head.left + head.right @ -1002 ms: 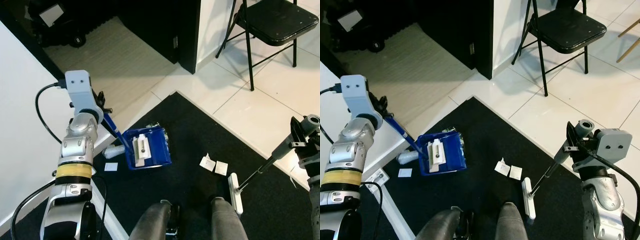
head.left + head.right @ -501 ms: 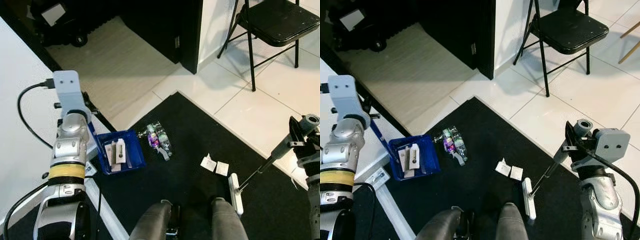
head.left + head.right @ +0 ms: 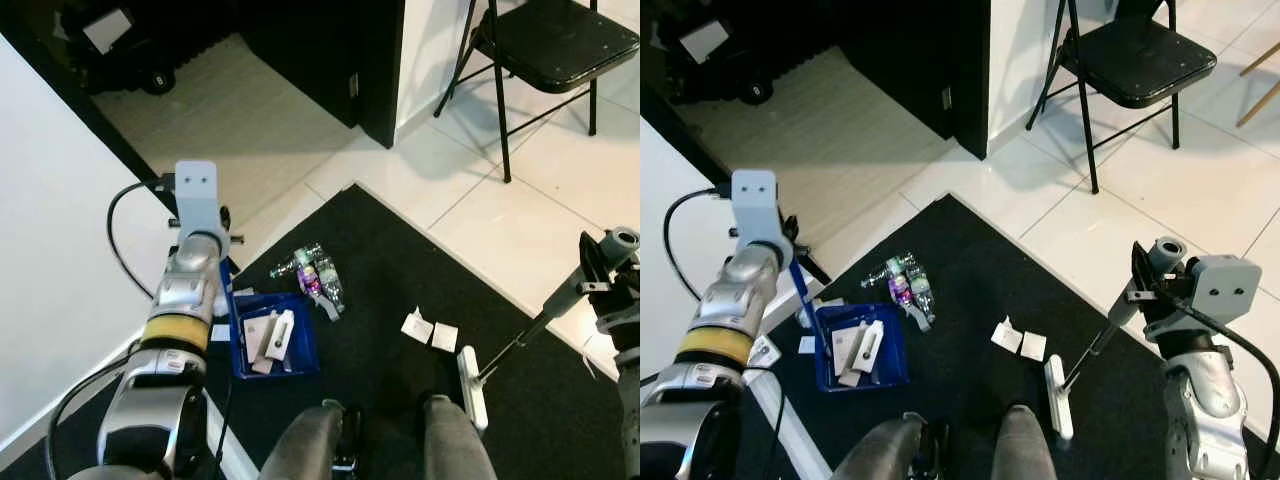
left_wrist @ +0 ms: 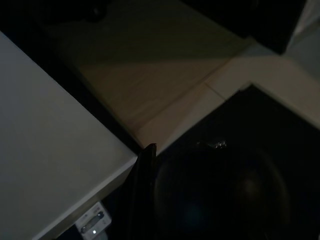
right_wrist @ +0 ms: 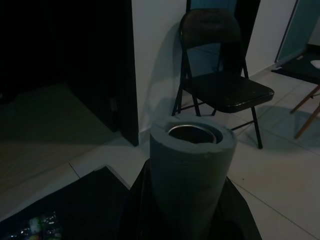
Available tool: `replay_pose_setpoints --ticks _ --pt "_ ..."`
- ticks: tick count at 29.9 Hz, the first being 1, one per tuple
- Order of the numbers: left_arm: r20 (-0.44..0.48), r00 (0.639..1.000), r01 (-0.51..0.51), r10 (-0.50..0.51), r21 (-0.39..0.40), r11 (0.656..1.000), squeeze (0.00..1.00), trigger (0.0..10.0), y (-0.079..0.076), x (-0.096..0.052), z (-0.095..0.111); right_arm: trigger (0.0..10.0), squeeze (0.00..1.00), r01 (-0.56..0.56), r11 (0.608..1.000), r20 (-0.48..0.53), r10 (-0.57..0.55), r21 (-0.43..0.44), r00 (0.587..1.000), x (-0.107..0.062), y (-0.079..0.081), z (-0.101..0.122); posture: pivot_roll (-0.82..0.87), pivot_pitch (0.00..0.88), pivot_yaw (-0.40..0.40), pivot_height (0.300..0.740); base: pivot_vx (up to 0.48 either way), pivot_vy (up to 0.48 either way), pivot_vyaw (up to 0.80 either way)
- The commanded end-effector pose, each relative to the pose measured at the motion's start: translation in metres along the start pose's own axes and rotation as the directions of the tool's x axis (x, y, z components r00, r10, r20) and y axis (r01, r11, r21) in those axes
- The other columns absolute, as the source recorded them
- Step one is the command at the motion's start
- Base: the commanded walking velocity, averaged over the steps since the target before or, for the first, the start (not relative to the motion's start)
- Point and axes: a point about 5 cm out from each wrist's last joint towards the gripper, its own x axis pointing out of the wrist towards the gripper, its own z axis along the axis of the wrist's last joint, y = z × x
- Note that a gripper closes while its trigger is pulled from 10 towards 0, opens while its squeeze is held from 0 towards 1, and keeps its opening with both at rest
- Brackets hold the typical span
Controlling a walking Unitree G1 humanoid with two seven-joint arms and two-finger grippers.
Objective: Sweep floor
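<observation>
Jaws of the right gripper (image 3: 1143, 283) are clamped around the grey foam grip of one broom handle (image 3: 1110, 327), which slants down and inward from the gripper to one white broom head (image 3: 1057, 397) resting on the black mat (image 3: 970, 300). For the left gripper (image 3: 792, 262), whether the fingers are parted or closed cannot be told; one blue dustpan handle (image 3: 800, 292) runs from it down to one blue dustpan (image 3: 863, 348), directly below it on the mat. Three pale pieces of debris lie inside the dustpan. One cluster of crushed plastic bottles (image 3: 903, 285) lies on the mat just beyond the dustpan, inward of the left gripper. Two white paper scraps (image 3: 1017, 341) lie between the bottles and the broom head. Surrounding the mat is white tile floor (image 3: 1120, 210), with beige flooring (image 3: 830, 150) past the left gripper. One black folding chair (image 3: 1130, 60) stands on the tile well beyond the right gripper.
</observation>
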Motion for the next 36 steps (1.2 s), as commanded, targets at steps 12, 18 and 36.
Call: replay_pose_setpoints --ticks 12,18,36 --pt "0.0 0.982 0.182 -0.187 -0.22 0.958 0.0 10.0 -0.033 0.007 0.005 10.0 0.0 0.067 0.993 -0.015 -0.069 -0.097 0.997 -0.008 -0.031 0.003 -0.22 0.182 0.136 0.74 0.0 0.0 0.0" --pt "-0.016 0.981 0.18 -0.193 -0.288 0.941 0.0 10.0 -0.028 0.008 0.004 10.0 0.0 0.078 0.992 -0.001 -0.079 -0.103 0.997 -0.008 -0.035 0.008 -0.21 0.184 0.133 0.74 0.0 0.0 0.0" --pt "-0.012 0.916 0.39 -0.4 -0.203 0.898 0.0 10.0 -0.061 0.002 -0.004 10.0 0.0 0.079 0.988 -0.007 -0.08 -0.136 0.997 -0.01 -0.043 0.009 -0.22 0.193 0.125 0.74 0.0 0.0 0.0"
